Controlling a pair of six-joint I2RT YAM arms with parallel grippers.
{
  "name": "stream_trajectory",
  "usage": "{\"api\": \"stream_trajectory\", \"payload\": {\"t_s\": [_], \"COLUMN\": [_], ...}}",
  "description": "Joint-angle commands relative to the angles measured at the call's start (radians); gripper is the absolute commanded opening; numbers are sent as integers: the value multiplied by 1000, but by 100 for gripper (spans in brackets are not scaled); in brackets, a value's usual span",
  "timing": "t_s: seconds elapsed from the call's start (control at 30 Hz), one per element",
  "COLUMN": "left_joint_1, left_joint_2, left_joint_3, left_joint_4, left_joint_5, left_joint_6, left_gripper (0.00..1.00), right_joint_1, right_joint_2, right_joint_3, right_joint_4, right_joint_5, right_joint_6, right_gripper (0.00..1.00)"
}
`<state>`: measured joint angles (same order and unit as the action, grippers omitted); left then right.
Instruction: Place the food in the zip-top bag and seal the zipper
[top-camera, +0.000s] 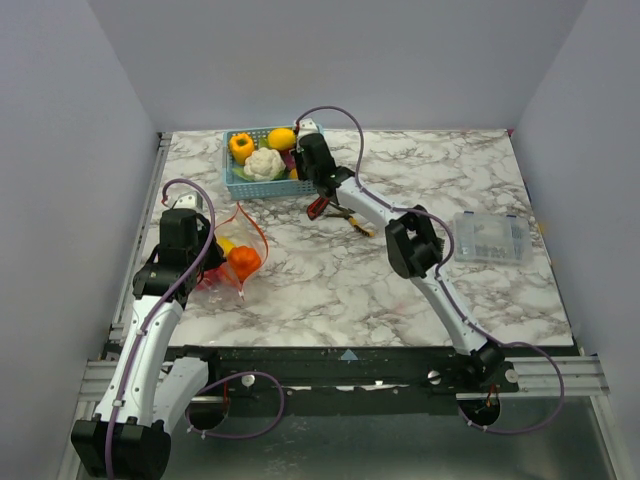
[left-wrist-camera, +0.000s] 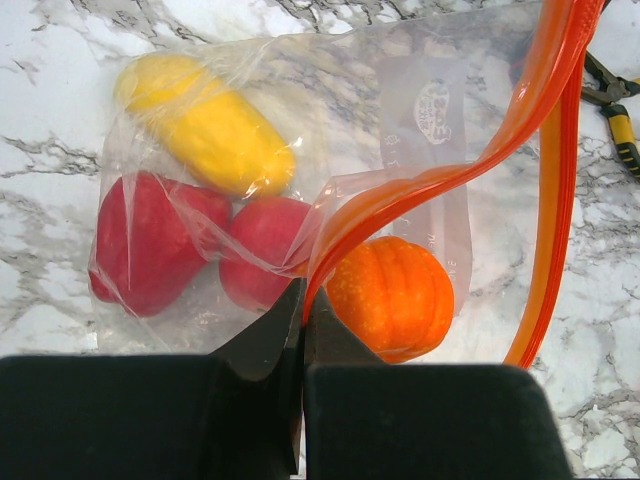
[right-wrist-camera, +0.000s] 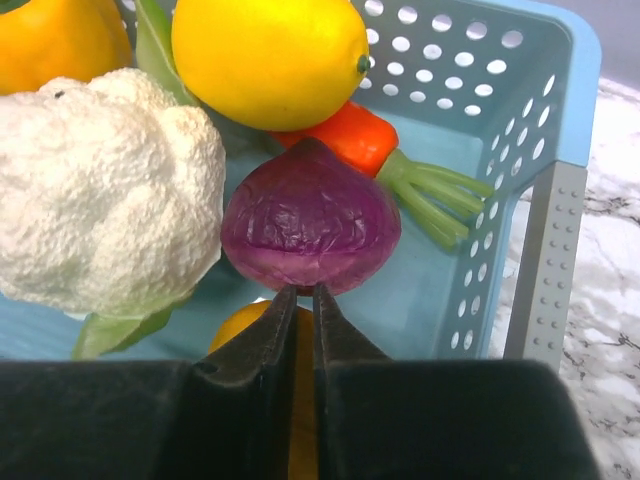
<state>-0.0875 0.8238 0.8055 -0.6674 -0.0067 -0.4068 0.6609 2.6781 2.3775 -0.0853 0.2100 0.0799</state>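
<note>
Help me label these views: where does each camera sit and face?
Top external: above and behind left arm, right arm, looking down on the table; both show.
Left wrist: on left arm, facing the zip-top bag; left gripper pinches its zipper.
Right wrist: on right arm, facing into the blue basket; right gripper meets the purple onion.
Shared: top and left wrist both show the orange pumpkin.
</note>
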Motion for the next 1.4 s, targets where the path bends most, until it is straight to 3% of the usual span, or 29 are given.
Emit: {"api": "stream_trajectory", "payload": {"t_s": [0.0, 0.3, 0.37, 0.43, 0.47, 0.67, 0.87, 1.13, 1.3, 1.37], "left_joint_1": [-4, -5, -4, -4, -4, -6, -6, -4, -4, -4], "left_joint_2": [-1, -2, -2, -2, -1, -5, -5, -6, -6, -7], "left_joint_3": [-5, -6, -8, -8, -8, -7, -8, -8, -7, -8], "left_joint_4": [15, 17, 17, 18, 18, 19, 17, 17, 16, 16], "left_joint_5": [3, 5, 5, 6, 29, 31, 29, 22, 21, 18], "left_joint_6": [14, 14, 14, 14, 14, 16, 15, 16, 16, 16], "left_gripper": [0, 0, 0, 0, 0, 0, 0, 0, 0, 0], "right_joint_1": [24, 28, 28, 28, 28, 29, 49, 59, 57, 58], "right_joint_2": [-64, -159, -164, -167, -163, -136, -187, -290, -289, -277], "right_joint_3": [-40, -53, -41, -47, -41, -12, -89, -217, -194, -175], "right_joint_4": [-115, -210, -237, -237, -242, -308, -309, -274, -269, -263], "right_joint_5": [-55, -137, -129, -106, -94, -175, -320, -392, -278, -216], "right_joint_6": [69, 193, 189, 177, 170, 218, 340, 409, 328, 281], "right_gripper": [10, 10, 17, 32, 33, 33, 33, 33, 36, 44]}}
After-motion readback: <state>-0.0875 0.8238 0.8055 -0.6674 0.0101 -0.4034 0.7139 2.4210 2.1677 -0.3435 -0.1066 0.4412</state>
